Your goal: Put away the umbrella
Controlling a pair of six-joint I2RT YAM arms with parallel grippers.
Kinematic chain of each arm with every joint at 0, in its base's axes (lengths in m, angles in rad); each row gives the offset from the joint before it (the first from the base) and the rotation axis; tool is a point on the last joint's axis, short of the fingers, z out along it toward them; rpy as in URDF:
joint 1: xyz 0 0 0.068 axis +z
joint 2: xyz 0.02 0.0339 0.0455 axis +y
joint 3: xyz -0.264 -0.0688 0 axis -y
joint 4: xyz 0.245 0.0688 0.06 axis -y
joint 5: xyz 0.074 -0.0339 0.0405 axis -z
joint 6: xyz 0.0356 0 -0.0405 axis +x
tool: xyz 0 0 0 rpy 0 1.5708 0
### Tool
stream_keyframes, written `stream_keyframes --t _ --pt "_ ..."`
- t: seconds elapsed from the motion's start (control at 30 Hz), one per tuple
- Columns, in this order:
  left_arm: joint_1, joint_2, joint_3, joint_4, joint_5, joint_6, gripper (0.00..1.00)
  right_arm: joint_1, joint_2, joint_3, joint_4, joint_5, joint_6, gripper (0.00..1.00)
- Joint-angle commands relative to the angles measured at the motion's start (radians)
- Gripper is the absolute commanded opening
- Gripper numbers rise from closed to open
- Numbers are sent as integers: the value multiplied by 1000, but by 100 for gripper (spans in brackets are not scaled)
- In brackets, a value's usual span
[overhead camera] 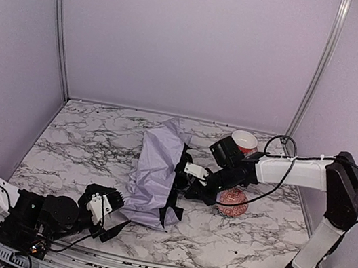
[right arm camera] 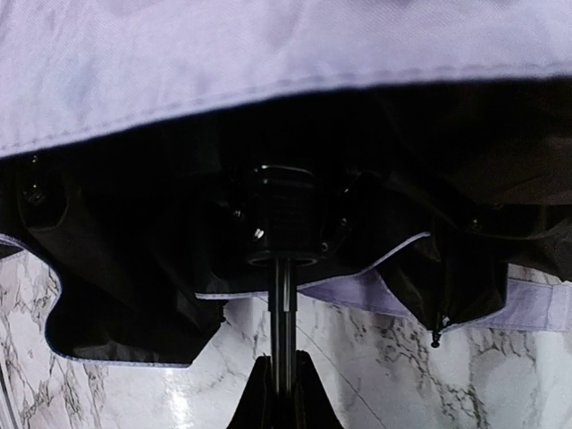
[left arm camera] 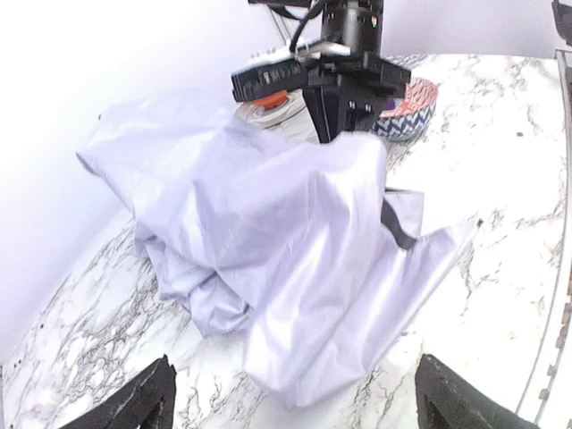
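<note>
Midway across the table (overhead camera: 88,139), the umbrella (overhead camera: 154,178) lies slumped. Its shaft (right arm camera: 282,304) runs straight ahead from the right gripper (overhead camera: 187,179), which pinches it. The left gripper (overhead camera: 106,208), fingers spread, sits just beside its near edge.

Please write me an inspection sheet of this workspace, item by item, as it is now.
Surface: white table with grey marble veins.
Job's things: pale lavender folding umbrella with black underside, slumped loose mid-table.
Clutter: red patterned bowl and red-rimmed white cup by the right arm.
Grippers: left gripper open beside the umbrella; right gripper shut on the thin black shaft.
Cables: black cable loops above the right arm.
Surroundings: pale lavender walls, metal frame posts.
</note>
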Motion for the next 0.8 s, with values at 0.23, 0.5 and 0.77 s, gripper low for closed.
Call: stream_keyframes --t 0.23,0.5,0.77 --pt "212 -43 275 -297 100 -233 99 164 -4 -142 172 -31 78 0" --pt "378 49 337 -339 281 -262 99 217 27 -147 205 -10 57 0" --pt "449 157 346 -263 416 -241 79 277 -28 -203 297 85 38 11"
